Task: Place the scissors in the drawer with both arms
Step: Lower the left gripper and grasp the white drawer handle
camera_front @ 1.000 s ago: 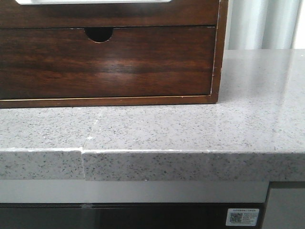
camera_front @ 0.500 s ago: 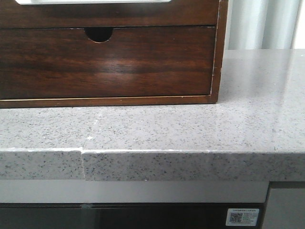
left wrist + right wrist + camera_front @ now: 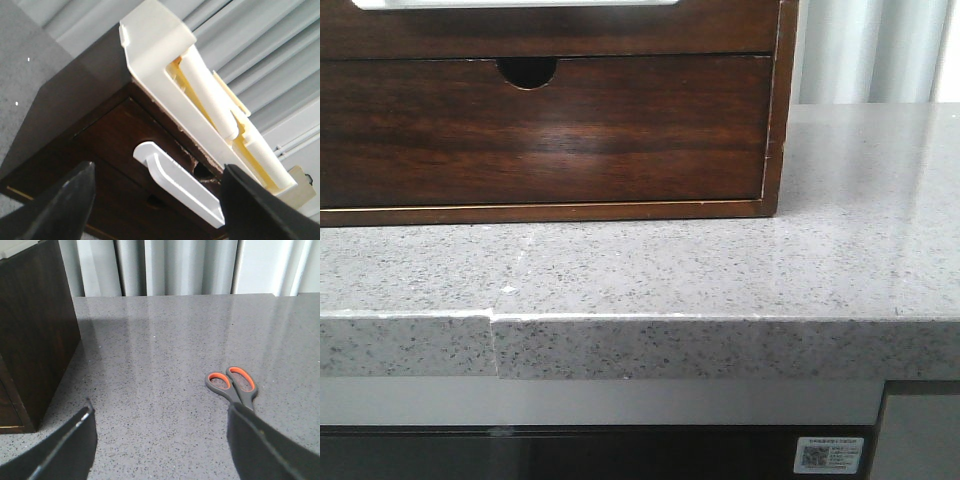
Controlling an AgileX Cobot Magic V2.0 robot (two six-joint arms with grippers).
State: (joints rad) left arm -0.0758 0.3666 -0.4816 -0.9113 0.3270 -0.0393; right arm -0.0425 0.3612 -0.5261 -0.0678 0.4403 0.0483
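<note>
The scissors (image 3: 232,384), grey with orange-lined handle loops, lie flat on the grey counter in the right wrist view. My right gripper (image 3: 161,410) is open and empty above the counter, and its right finger (image 3: 265,450) covers the blades. The drawer (image 3: 570,32) is the upper dark-brown front, shut, with its whitish handle (image 3: 515,3) at the frame's top edge. In the left wrist view my left gripper (image 3: 157,167) is open and empty in front of that drawer (image 3: 112,142), with the handle (image 3: 177,182) between its fingers and apart from them. Neither gripper shows in the front view.
A lower drawer (image 3: 550,135) with a half-round notch (image 3: 527,70) sits below, shut. A cream plastic organiser (image 3: 200,95) stands on the cabinet top. The cabinet's side (image 3: 35,330) is left of the right gripper. The speckled counter (image 3: 720,270) has a front edge (image 3: 720,345).
</note>
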